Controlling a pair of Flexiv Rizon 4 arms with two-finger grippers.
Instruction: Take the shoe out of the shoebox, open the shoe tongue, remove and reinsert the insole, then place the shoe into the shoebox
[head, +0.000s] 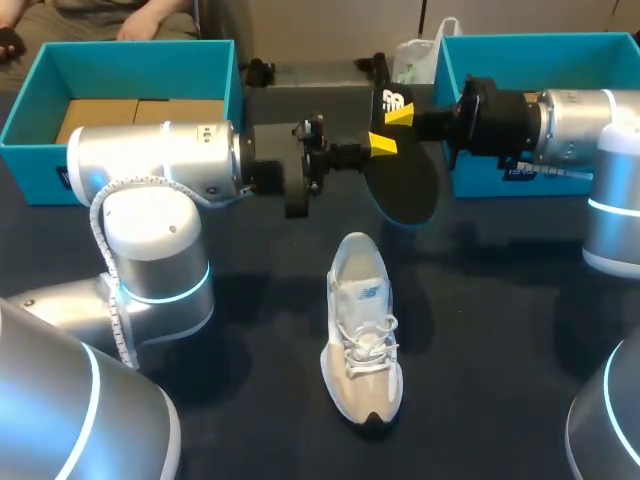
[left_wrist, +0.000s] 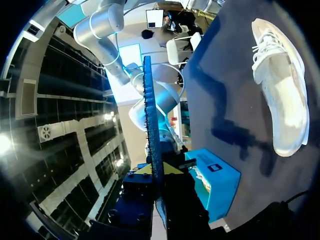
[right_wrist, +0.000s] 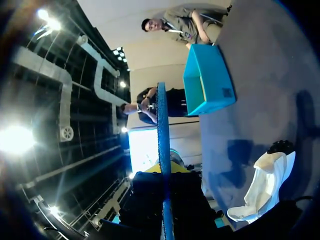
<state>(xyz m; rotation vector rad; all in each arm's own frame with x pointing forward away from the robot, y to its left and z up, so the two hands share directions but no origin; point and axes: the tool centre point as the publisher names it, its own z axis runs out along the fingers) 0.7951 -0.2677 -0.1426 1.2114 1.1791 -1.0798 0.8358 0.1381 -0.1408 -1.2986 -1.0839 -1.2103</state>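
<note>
The left claw (head: 381, 146) and the right claw (head: 400, 114) meet above the middle of the dark surface (head: 480, 330), and both are clenched on the same black insole (head: 406, 185). The right claw pinches it near the end with the white mark. The left claw grips its edge just beside that, so the two pairs of yellow tips are close together.

From the left claw's own camera (left_wrist: 156, 170), the insole (left_wrist: 150, 110) shows edge-on as a thin blue-rimmed strip. It rises straight out from between the fingers, with a yellow tip pressed against each face. The right wrist view shows the same thing: the insole (right_wrist: 162, 125) runs out ahead of that claw (right_wrist: 165, 169), with yellow on both sides of it.

The shoe (head: 362, 340), a white and beige trainer, stands on its sole on the surface. It is below both claws and apart from them, with nothing touching it (laces up, heel end towards the claws).

One teal box (head: 120, 55) sits behind the left claw's arm, with brown card lying inside it. The other teal box (head: 540, 42) sits behind the right claw's arm. Seen from the left claw, this second box (left_wrist: 220, 185) lies beyond and beside the insole, while the shoe (left_wrist: 280, 85) lies well off to the side.
</note>
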